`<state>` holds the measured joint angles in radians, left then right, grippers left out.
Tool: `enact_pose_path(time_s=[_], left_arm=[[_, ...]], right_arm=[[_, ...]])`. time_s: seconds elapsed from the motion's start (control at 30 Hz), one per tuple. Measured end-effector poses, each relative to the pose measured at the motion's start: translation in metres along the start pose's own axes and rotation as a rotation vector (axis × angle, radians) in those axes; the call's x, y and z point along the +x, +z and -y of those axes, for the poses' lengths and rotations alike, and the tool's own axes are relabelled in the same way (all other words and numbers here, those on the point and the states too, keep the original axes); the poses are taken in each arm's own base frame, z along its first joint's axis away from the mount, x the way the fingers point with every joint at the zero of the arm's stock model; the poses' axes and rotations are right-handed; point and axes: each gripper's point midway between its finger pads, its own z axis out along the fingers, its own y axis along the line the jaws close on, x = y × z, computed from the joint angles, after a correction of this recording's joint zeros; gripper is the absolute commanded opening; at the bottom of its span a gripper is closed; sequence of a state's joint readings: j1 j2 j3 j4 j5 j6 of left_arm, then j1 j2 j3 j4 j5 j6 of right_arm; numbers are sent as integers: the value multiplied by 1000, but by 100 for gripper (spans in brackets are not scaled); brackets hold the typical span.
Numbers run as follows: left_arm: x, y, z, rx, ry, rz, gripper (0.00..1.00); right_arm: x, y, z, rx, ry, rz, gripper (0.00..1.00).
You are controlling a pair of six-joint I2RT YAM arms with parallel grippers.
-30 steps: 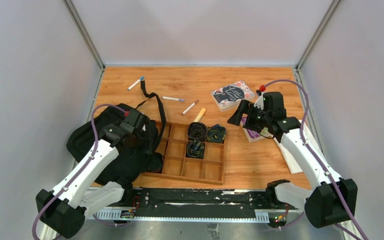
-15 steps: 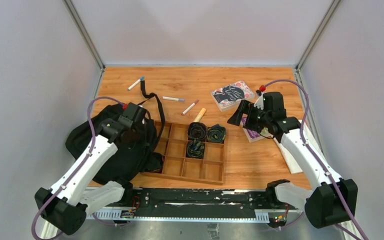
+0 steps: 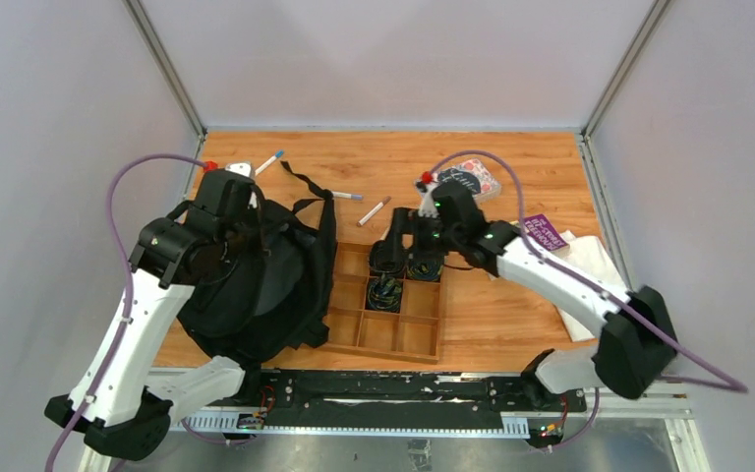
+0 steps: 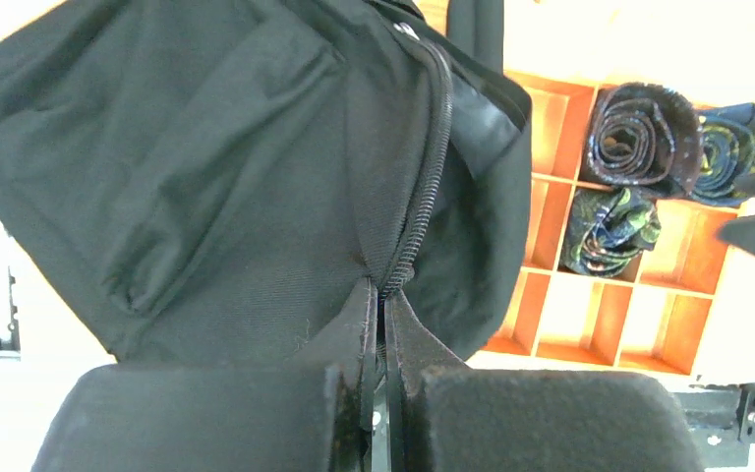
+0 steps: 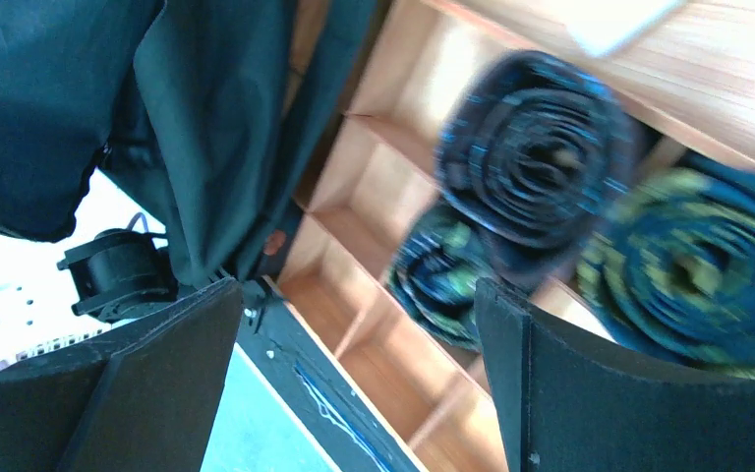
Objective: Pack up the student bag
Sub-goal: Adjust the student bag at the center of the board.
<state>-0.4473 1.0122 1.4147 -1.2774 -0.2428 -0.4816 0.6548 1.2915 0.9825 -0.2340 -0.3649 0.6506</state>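
Left pincer [image 4: 383, 329]: pressed together, pinching the student bag [image 3: 256, 280] at its zipper [image 4: 423, 167].
Right pincer [image 5: 354, 334]: spread, empty, above the rolled cloths [image 3: 390, 258] in the wooden tray [image 3: 383, 350].
Bag: left of the tray, touching it.
Packed: nothing that I can see.
To do: by my reckoning everything, including the rolls in the tray and the pens [image 3: 341, 195] beyond it.

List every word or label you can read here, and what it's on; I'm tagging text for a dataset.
Nothing can be read for certain.
Purple card: white lettering, too small to read.
Floral box: white script on a dark lid, too small and partly hidden.
No other writing shows.
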Motion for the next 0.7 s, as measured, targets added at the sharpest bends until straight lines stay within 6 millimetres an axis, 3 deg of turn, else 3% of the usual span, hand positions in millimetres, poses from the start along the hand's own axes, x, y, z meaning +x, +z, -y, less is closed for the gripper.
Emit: enact_pose_path(time_s=[0.13, 0.3, 0.57, 0.7], left_arm=[[-13, -12, -4, -17, -3, 43, 0], [-20, -16, -9, -49, -5, 61, 0], [-32, -18, -12, -87, -7, 81, 0], [-37, -21, -15, -102, -12, 102, 0]], right_arm=[[18, 47, -37, -68, -27, -89, 91], [40, 87, -64, -124, -37, -173, 91], [63, 99, -80, -161, -47, -229, 89], [59, 92, -87, -167, -63, -198, 89]])
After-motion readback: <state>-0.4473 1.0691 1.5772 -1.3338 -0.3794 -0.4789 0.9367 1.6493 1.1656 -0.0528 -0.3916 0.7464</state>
